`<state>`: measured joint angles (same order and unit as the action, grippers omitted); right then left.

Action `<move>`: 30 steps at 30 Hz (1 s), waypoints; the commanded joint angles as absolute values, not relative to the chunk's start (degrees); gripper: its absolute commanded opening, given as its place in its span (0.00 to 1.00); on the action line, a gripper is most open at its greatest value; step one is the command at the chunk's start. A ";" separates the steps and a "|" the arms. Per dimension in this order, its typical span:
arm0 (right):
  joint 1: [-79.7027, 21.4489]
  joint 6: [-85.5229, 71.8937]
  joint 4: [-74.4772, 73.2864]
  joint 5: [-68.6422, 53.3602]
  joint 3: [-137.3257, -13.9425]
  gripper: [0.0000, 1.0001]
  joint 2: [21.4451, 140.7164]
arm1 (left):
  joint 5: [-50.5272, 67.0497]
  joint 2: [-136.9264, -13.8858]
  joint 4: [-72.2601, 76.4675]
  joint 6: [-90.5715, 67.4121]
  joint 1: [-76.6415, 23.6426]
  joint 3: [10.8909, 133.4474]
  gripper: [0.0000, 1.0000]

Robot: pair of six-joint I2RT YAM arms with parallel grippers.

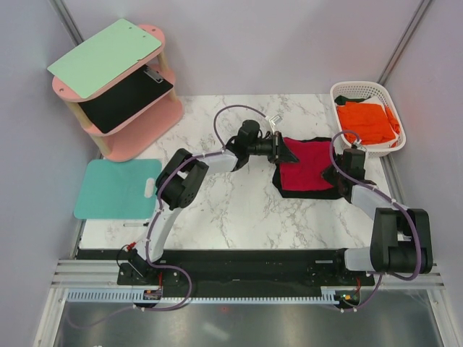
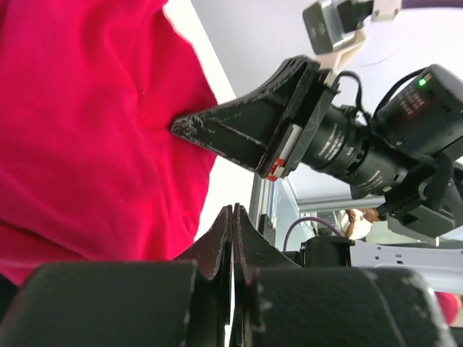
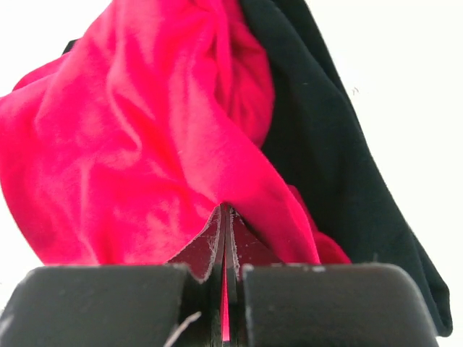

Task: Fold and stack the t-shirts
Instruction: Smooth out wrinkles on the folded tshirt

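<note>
The red t-shirt [image 1: 307,168] lies folded on the black t-shirt [image 1: 318,194], right of centre on the desk [image 1: 231,206]; the orange t-shirt [image 1: 367,119] sits in the basket [image 1: 347,90], far right; the right jaws pinch red cloth at its right edge; the left jaws are closed at its left edge, whether on cloth I cannot tell; best to lift both sides evenly, drawing only the red layer taut and clear of the black

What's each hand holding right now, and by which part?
Right hand pinches the red t-shirt at its right edge. Left hand is shut at its left edge; whether it grips cloth cannot be told.
</note>
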<state>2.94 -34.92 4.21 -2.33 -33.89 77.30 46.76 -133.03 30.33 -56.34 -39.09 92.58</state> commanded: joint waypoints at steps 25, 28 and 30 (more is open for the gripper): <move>7.03 -37.53 6.95 -7.82 -33.57 0.00 75.78 | 45.00 -130.88 21.10 -52.65 -37.71 85.35 0.02; 6.94 -35.60 7.03 -9.49 -35.85 0.00 73.48 | 44.65 -127.72 20.05 -51.16 -37.71 83.94 0.02; 6.77 -34.90 8.60 -11.07 -37.26 0.00 73.74 | 43.95 -126.22 19.60 -50.10 -37.79 83.15 0.02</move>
